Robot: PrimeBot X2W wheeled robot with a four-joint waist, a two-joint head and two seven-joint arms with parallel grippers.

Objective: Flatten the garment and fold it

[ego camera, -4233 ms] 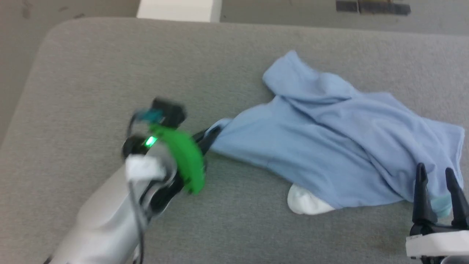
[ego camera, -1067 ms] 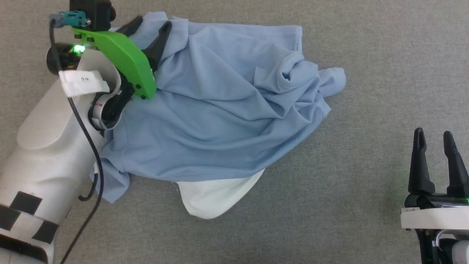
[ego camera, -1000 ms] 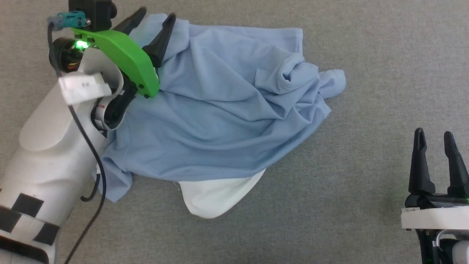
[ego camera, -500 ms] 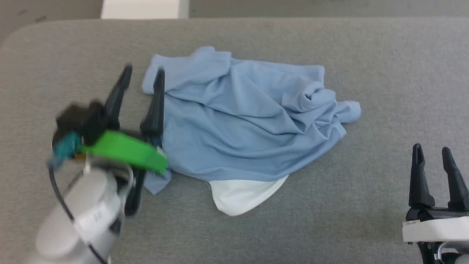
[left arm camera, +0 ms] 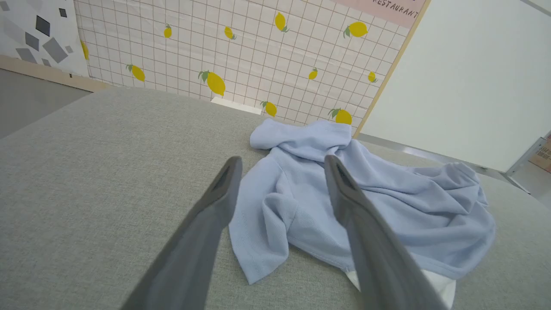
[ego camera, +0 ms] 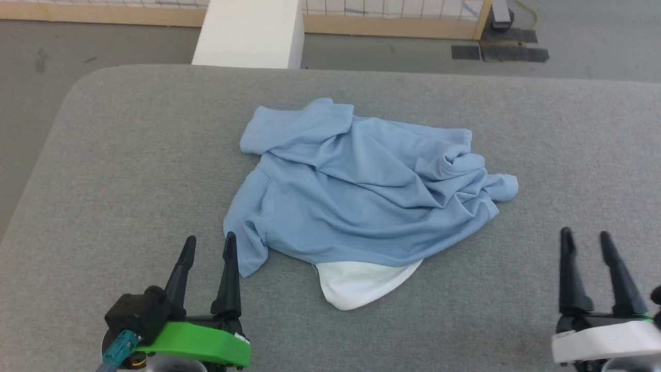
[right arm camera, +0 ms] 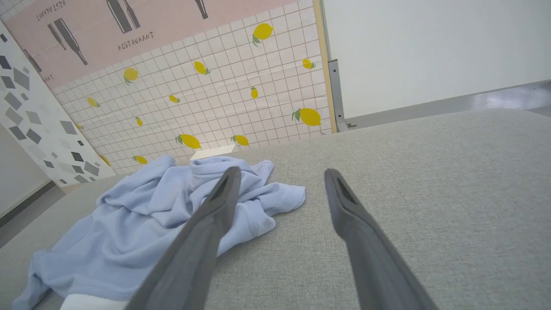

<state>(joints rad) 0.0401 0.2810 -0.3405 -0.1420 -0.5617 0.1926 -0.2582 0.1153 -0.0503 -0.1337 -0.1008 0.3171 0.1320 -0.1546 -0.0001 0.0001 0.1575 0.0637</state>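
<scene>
lying crumpled on the grey desk point(ego camera: 129, 155), the light blue shirt point(ego camera: 361, 201) shows its white panel point(ego camera: 361, 284) at 6 o'clock; left hand point(ego camera: 210, 237) at 7, right hand point(ego camera: 585, 232) at 4, both spread wide, empty.

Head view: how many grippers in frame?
2. Left gripper at lower left, open, tips beside the garment's near-left edge. Right gripper at lower right, open, apart from the garment, over the grey table. None seems hidden.

Garment point(ego camera: 361, 196) on table point(ego camera: 129, 170), mid-surface
</scene>
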